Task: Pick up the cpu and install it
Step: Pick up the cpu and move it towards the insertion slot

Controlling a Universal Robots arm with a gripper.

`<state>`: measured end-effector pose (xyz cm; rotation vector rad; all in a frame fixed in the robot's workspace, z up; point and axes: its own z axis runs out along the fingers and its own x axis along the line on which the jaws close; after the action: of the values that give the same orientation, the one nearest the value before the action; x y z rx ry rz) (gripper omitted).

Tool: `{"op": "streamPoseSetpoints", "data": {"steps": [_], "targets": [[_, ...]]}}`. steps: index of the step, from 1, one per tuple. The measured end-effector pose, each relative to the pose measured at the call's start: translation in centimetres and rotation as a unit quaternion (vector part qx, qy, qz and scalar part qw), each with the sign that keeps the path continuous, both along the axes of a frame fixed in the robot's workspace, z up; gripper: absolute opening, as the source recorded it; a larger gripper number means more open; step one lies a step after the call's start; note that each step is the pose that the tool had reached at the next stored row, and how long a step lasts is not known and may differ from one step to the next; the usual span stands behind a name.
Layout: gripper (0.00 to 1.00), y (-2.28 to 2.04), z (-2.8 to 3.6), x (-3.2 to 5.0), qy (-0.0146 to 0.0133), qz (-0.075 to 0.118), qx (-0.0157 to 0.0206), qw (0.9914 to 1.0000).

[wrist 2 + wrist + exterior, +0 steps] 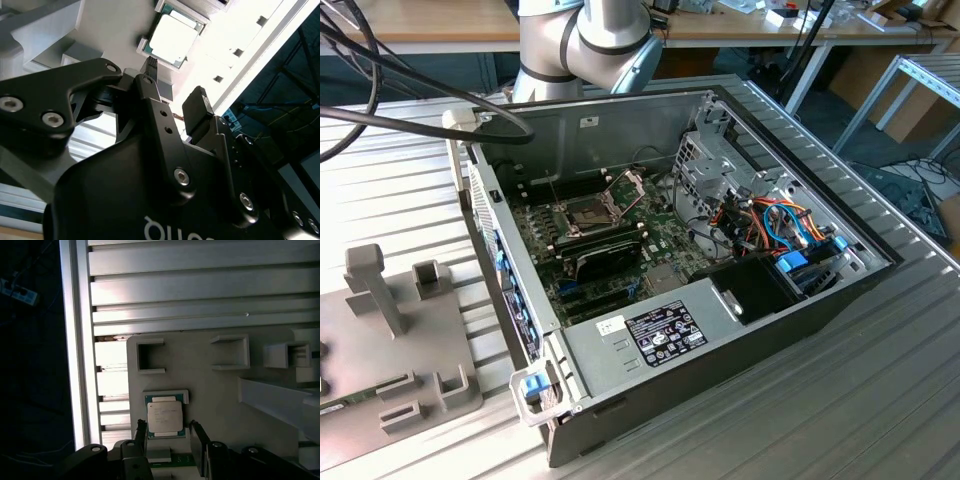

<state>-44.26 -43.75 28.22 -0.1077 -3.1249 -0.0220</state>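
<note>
The cpu (164, 420), a small square chip with a silver-grey top and green rim, lies flat in a recess of a pale grey fixture plate (210, 390). In both wrist views my gripper (169, 436) is open, its two black fingers (198, 440) hanging well above the height of the chip. The second wrist view shows the cpu (172, 39) beyond the gripper (175, 85). In the exterior view the dark square socket (588, 213) on the green motherboard (660, 225) has its metal frame (626, 186) hinged up.
The open computer case (800, 300) lies on a ribbed aluminium table (880, 400), with a power supply (660, 330), a drive cage (705, 175) and a black module (605, 258) inside. The grey fixture plate (380, 340) with upright holders sits at the exterior view's left. The arm (585, 40) rises behind the case.
</note>
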Motion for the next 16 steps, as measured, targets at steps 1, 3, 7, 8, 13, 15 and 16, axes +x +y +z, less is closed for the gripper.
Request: {"op": "streamPoseSetpoints", "data": {"steps": [1, 3, 7, 8, 13, 15, 16], "targets": [[0.48, 0.00, 0.00, 0.00, 0.0000, 0.000, 0.0000, 1.00000], [0.48, 0.00, -0.01, 0.00, 0.0000, 0.000, 0.0000, 1.00000], [0.48, 0.00, -0.36, 0.00, -0.0001, 0.000, 0.0001, 1.00000], [0.48, 0.00, -0.43, 0.00, 0.0000, 0.000, 0.0000, 1.00000], [0.48, 0.00, -0.80, 0.00, 0.0000, 0.000, 0.0000, 1.00000], [0.48, 0.00, -0.94, 0.00, 0.0000, 0.000, 0.0000, 1.00000], [0.48, 0.00, -1.02, 0.00, 0.0000, 0.000, 0.0000, 1.00000]]}}
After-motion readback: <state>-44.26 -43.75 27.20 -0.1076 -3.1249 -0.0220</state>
